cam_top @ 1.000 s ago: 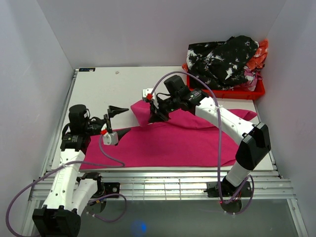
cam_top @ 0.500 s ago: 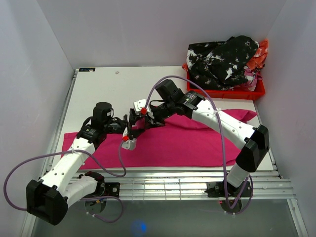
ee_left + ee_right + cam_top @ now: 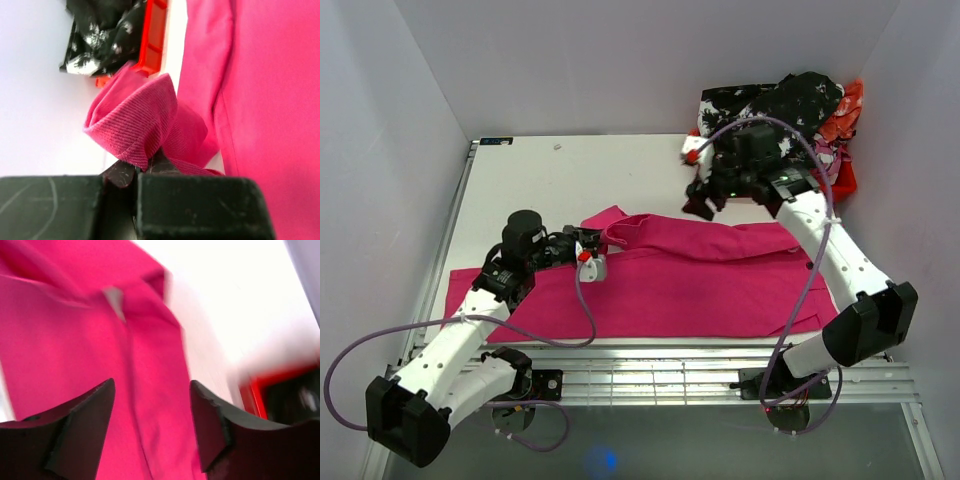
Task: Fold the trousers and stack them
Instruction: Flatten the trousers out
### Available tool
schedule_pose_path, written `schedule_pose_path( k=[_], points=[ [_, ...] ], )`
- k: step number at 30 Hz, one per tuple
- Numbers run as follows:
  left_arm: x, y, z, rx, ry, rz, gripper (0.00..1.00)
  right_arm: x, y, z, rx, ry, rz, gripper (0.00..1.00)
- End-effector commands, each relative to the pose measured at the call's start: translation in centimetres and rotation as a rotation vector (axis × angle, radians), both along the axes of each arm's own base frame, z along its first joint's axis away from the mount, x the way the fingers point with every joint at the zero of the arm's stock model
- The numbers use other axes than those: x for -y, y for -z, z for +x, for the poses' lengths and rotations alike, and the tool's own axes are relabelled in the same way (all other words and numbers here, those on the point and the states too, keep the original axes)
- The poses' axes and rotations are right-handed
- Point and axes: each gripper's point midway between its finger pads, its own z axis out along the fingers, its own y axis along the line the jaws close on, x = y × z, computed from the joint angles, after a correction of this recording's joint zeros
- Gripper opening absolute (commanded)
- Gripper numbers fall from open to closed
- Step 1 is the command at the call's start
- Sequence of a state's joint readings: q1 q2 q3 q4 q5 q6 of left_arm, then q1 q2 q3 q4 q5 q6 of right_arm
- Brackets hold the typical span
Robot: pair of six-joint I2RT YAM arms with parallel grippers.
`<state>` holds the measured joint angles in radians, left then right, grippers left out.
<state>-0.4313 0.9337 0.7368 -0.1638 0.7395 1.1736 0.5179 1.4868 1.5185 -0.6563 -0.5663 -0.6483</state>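
The magenta-pink trousers (image 3: 690, 285) lie spread flat across the near half of the table, with a raised fold at their far left corner. My left gripper (image 3: 592, 243) is shut on that fold; in the left wrist view the ribbed cloth (image 3: 135, 120) bunches up out of the closed fingertips (image 3: 120, 172). My right gripper (image 3: 700, 203) hangs open above the far edge of the trousers, close to the red crate. In the right wrist view the pink cloth (image 3: 60, 340) shows below the gripper (image 3: 151, 385), with nothing between its fingers.
A red crate (image 3: 825, 187) heaped with black-and-white and orange clothes (image 3: 770, 115) stands at the back right corner; it also shows in the left wrist view (image 3: 156, 35). White walls close in the table (image 3: 540, 180) on three sides.
My right gripper let go of the trousers' far edge, opened and swung up and right toward the crate. My left gripper closed on the fold that was handed over.
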Motion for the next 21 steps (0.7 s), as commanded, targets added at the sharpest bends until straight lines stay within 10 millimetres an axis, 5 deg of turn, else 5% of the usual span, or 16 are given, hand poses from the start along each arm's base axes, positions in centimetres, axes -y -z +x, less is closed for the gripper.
schedule_pose_path(
  k=[1,3,5,6,7,8,10,11,12,13,15,16,17,18,21],
  points=[
    [-0.6,-2.2,1.1,-0.16,-0.16,-0.176,0.0,8.9,-0.1,3.5,0.011,0.276,-0.011,0.65],
    [-1.9,-5.2,4.1,-0.205,-0.351,-0.31,0.0,13.0,3.5,2.5,-0.015,0.346,-0.113,0.48],
    [-3.8,-5.1,7.2,-0.366,-0.586,-0.449,0.0,17.3,6.7,1.9,0.01,0.393,-0.231,0.37],
    [-5.0,-7.3,8.5,-0.384,-0.664,-0.533,0.0,19.2,8.4,1.4,0.005,0.429,-0.291,0.3],
    [-5.8,-7.6,9.5,-0.427,-0.734,-0.583,0.0,21.4,11.3,-0.2,-0.039,0.461,-0.339,0.28],
    [-6.3,-5.7,10.7,-0.563,-0.835,-0.623,0.0,22.5,12.8,-0.7,-0.032,0.455,-0.39,0.27],
    [-10.2,-8.5,13.5,-0.589,-1.001,-0.772,0.0,25.1,16.2,-2.0,-0.066,0.513,-0.47,0.24],
    [-11.5,-6.3,14.9,-0.715,-1.131,-0.83,0.0,26.1,17.0,-2.1,-0.071,0.549,-0.482,0.24],
    [-14.7,-8.5,16.5,-0.693,-1.221,-0.933,0.0,27.1,17.8,-2.1,-0.076,0.58,-0.511,0.24],
    [-16.1,-8.5,17.4,-0.718,-1.278,-0.978,0.0,27.6,18.5,-1.8,-0.062,0.6,-0.528,0.24],
    [-20.5,-5.4,19.3,-0.818,-1.493,-1.049,0.0,28.9,21.0,-2.5,-0.12,0.637,-0.587,0.24],
    [-22.0,-6.5,20.0,-0.816,-1.524,-1.097,0.0,29.3,21.7,-2.5,-0.135,0.651,-0.605,0.24],
    [-23.2,-5.2,20.0,-0.851,-1.586,-1.1,0.0,29.9,22.6,-3.0,-0.162,0.664,-0.634,0.24],
    [-26.9,-3.6,20.5,-0.865,-1.677,-1.148,0.0,30.4,23.8,-3.5,-0.204,0.665,-0.662,0.24],
    [-31.2,-0.1,20.7,-0.903,-1.81,-1.161,0.0,31.5,26.0,-5.0,-0.273,0.656,-0.72,0.23]
  ],
)
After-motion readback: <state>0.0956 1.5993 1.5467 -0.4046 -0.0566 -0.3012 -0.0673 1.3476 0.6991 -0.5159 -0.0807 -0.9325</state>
